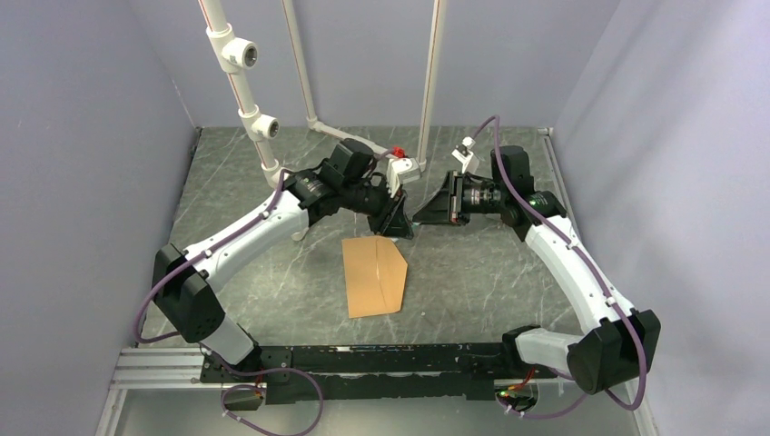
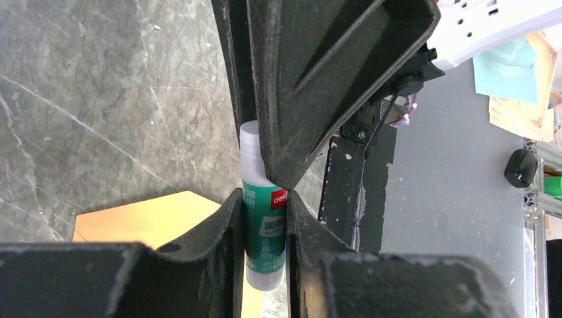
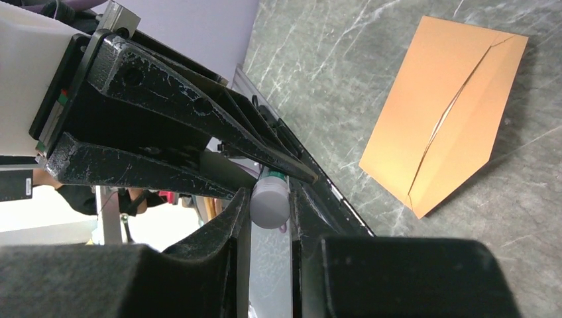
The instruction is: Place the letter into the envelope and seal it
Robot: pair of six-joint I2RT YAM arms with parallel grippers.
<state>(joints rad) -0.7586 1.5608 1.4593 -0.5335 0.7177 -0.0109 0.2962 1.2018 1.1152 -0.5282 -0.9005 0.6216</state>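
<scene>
While, from above, the kraft-brown paper envelope (image 1: 374,277) lies mid-table, flap unfolded, no peach letter shows, so it is probably inside; left wrist: left gripper (image 2: 264,199) clenches a green-labelled glue stick (image 2: 265,232); right wrist: right gripper (image 3: 268,197) pinches its pale cap (image 3: 270,207); gluing and sealing remain.

So the worktop (image 1: 272,272) is that dark grey marble-look stuff with pale veins all over it. Plain lilac-grey walls (image 1: 82,136) box it in on three sides. There's a white pipe frame (image 1: 238,86) standing at the back with chunky joints, plus a little red bit (image 1: 398,151) on one fitting. An aluminium rail (image 1: 154,368) runs along the near edge. Also a glue stick (image 2: 265,218), green label, whitish ends, up off the surface.
</scene>
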